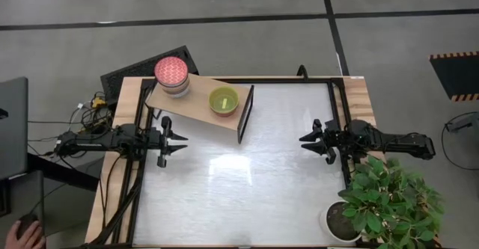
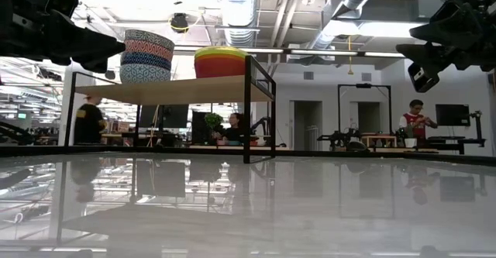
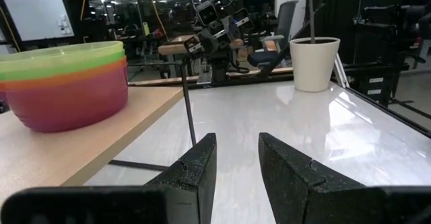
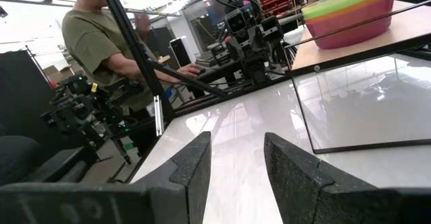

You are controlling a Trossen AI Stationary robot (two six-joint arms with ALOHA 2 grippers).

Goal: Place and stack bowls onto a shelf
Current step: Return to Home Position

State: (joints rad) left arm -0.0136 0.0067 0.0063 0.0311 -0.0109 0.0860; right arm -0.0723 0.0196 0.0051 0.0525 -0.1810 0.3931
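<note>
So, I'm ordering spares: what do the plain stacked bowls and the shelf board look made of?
The plain bowl stack is probably plastic: thin, slightly translucent rims, a smooth soft sheen and solid bright colours. The shelf board looks like light wood or wood laminate, pale tan and matt; I can't tell which.

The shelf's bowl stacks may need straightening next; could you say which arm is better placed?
Left, probably: the left gripper hangs open beside the shelf, while the right gripper, also open, sits across the table.
</note>
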